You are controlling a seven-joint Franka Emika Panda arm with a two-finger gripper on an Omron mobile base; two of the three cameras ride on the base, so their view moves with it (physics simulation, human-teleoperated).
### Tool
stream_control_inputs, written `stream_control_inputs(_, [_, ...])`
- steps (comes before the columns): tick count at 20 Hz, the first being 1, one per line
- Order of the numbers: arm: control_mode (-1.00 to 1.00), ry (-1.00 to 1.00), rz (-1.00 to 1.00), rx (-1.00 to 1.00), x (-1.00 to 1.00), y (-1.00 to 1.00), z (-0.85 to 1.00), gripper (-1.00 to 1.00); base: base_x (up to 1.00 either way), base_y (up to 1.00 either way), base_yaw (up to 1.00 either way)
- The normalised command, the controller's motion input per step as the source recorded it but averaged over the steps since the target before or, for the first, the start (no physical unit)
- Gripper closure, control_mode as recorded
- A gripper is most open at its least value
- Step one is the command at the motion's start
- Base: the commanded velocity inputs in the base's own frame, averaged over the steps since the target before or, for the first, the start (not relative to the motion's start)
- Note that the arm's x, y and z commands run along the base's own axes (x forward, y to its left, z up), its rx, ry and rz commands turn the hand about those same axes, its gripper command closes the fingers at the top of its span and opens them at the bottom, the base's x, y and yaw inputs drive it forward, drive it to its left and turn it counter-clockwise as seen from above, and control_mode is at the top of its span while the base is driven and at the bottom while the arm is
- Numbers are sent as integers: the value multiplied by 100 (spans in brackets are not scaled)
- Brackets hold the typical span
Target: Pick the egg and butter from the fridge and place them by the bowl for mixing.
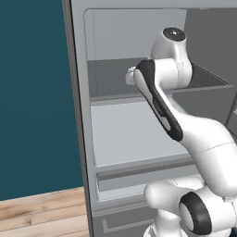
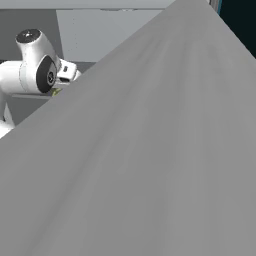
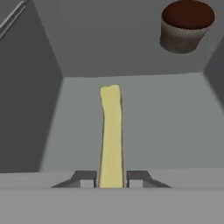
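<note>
Clamped between your gripper's (image 3: 111,179) two dark fingertips (image 3: 85,178), the butter (image 3: 111,131) runs straight out ahead from the jaws, a pale yellow stick inside the fridge (image 1: 83,139). You will note a brown cup-shaped item (image 3: 184,26) with a dark red top, well apart at the far corner.

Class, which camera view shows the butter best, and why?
The hand view: the butter runs lengthwise between the gripper fingertips, shut on it. The right base view gives a yellow sliver by the hand; in the left base view the arm covers it.
</note>
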Motion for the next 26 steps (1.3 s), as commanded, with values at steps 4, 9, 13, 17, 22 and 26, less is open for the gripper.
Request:
stream_control_inputs(4, [-100,18,-1,2,-100,-8,4,100,0,0,0])
stream_control_inputs(9, [-100,21,0,1,-100,-34,0,100,0,0,0])
stream_control_inputs(13, [-100,19,0,0,-100,-27,-1,100,0,0,0])
stream_control_inputs(17, [-100,16,-1,0,-92,-15,-5,100,0,0,0])
stream_control_inputs(22, [-100,10,0,0,-67,-20,-13,100,0,0,0])
stream_control_inputs(26, [-100,4,0,-2,-21,-15,-31,100,0,0,0])
